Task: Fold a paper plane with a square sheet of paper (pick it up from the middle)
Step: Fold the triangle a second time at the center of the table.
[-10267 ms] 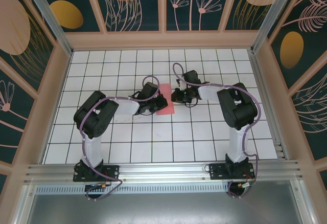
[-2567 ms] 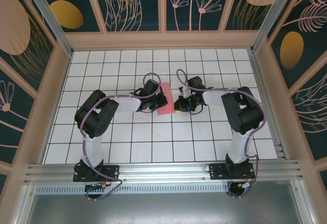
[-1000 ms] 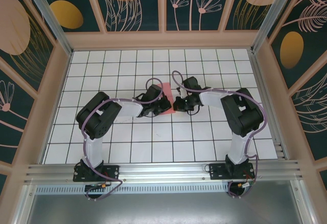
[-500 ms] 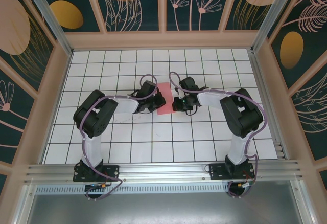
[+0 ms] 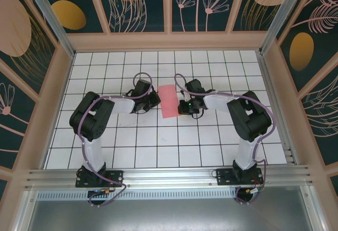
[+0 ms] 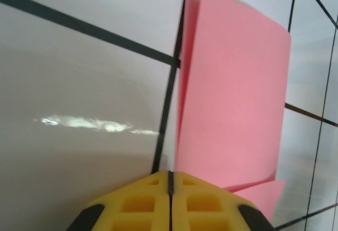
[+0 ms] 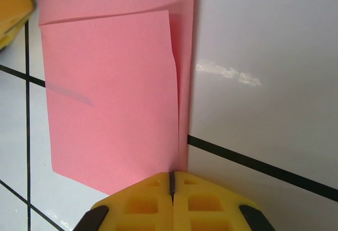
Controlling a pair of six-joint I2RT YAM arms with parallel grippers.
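- Left wrist view: the lower edge of the pink paper [image 6: 232,99] is hidden behind the left gripper [image 6: 170,178], bottom centre.
- Right wrist view: the paper runs off the top edge.
- Top view: its fold layers are too small to tell.

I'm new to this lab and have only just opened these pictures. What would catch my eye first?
The pink-red square sheet of paper, folded over on itself, lies in the middle of the white gridded board. The left claw and the right claw, both yellow-tipped and shut, flank it on either side. Dark teal floral wall panels ring the scene.
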